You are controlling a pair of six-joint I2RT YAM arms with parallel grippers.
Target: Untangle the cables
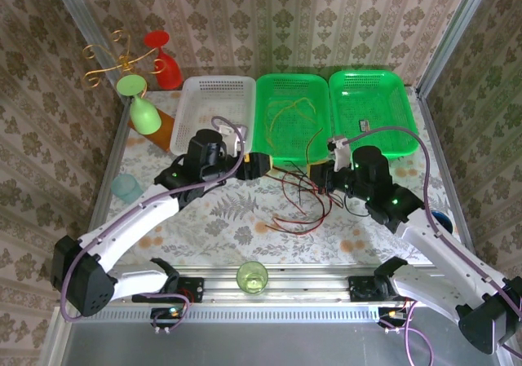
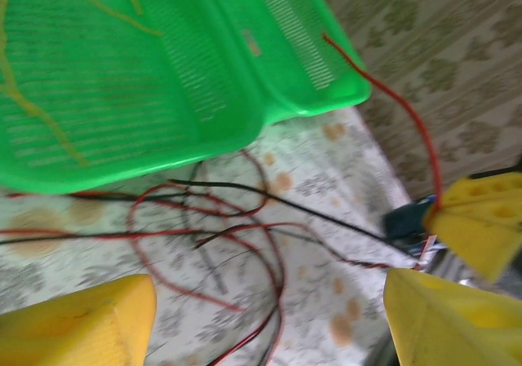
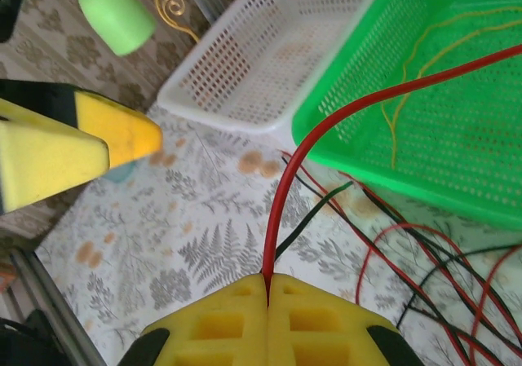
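Floral cloth covers the table, with patterned wallpaper closing it in on three sides. Nearest of all, well short of the middle green basket, a green cup stands at the table's near rail. Between that cup and the basket the cables lie in a loose tangle on the cloth, dark red and black strands crossing one another, the farthest reaching the basket's near rim. Well to the left of the basket, by the table's edge, sits a teal cup.

At the basket's near-left corner hangs the left pincer, released, its yellow fingers spread wide above the tangle with nothing between them. At the basket's near-right corner the right pincer is clenched on one red cable, which leaves the closed tips and arcs up across the basket's near rim.

Inside the basket lie thin yellow and orange-brown cables, curled on its floor. A white basket sits just beside the basket on its left, and a second green basket just beside it on its right. Farther left, past the white one, a green glass stands upside down. Beyond it are a red glass and a gold wire holder.
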